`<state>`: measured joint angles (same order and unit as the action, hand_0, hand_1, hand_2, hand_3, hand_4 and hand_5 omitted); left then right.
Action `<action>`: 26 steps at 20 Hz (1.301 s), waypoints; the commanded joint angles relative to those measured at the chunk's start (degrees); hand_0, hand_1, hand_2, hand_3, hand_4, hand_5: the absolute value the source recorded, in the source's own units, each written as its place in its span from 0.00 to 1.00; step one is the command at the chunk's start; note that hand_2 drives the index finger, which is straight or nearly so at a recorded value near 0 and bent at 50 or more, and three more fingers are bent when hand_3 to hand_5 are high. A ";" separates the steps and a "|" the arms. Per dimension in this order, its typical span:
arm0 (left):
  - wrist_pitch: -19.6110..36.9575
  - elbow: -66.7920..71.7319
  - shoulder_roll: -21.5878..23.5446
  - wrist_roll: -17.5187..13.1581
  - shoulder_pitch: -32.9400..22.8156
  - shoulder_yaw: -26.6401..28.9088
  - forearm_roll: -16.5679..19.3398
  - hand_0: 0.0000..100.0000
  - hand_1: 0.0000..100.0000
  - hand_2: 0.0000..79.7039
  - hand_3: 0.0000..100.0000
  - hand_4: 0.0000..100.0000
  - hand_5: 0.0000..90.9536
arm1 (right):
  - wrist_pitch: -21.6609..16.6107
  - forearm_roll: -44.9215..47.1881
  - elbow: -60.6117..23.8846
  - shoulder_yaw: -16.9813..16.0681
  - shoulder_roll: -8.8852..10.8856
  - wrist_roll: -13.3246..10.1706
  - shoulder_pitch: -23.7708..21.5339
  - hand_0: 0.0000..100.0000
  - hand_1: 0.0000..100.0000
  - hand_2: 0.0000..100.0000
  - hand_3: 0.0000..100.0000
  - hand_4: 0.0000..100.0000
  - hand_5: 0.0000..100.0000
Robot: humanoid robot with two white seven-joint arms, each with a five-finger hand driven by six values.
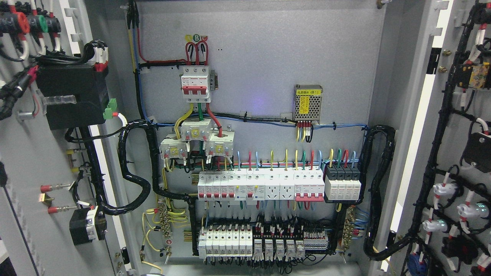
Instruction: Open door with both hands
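Note:
The head view looks straight into an electrical cabinet whose two doors stand swung wide. The left door (34, 184) shows its inner face at the picture's left, carrying a black box (71, 96) and wiring. At the right edge the right door (452, 153) likewise shows its inner side, with black cable looms and indicator-lamp backs. Between them lies the grey back panel (261, 46) with breakers. Neither of my hands nor any arm shows in the picture.
A red-lever main breaker (196, 84) sits top centre, a small power supply (308, 103) to its right. Rows of white breakers (261, 186) and terminal blocks (264, 241) fill the lower panel. Thick black conduit (132, 168) loops to each door.

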<state>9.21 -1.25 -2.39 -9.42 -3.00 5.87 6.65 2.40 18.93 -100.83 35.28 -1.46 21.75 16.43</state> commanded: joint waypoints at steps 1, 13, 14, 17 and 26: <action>-0.07 -13.99 -0.42 0.10 -4.28 -0.51 0.38 0.00 0.00 0.00 0.00 0.00 0.00 | -4.76 -0.12 -3.57 -5.22 6.72 -1.88 -7.88 0.38 0.00 0.00 0.00 0.00 0.00; 3.25 -84.05 9.60 -1.47 -30.65 -17.65 -1.73 0.00 0.00 0.00 0.00 0.00 0.00 | -28.48 -0.12 -4.90 -10.83 18.60 -3.47 -29.15 0.38 0.00 0.00 0.00 0.00 0.00; 5.62 -86.52 10.03 -1.65 -31.53 -17.82 -1.81 0.00 0.00 0.00 0.00 0.00 0.00 | -30.33 -0.12 -4.90 -11.63 19.12 -3.47 -30.74 0.38 0.00 0.00 0.00 0.00 0.00; 15.88 -91.28 12.06 -1.66 -33.12 -18.26 -1.82 0.00 0.00 0.00 0.00 0.00 0.00 | -35.17 -0.12 -5.42 -12.86 21.49 -3.38 -34.35 0.38 0.00 0.00 0.00 0.00 0.00; 41.21 -93.14 10.66 -1.04 -34.44 -18.36 -1.82 0.00 0.00 0.00 0.00 0.00 0.00 | -40.98 -0.03 -9.81 -22.17 25.01 -3.47 -41.21 0.38 0.00 0.00 0.00 0.00 0.00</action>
<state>41.59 -76.87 6.73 -10.64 -35.83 -9.89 4.87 -36.96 18.85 -106.72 21.84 17.58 18.25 -20.38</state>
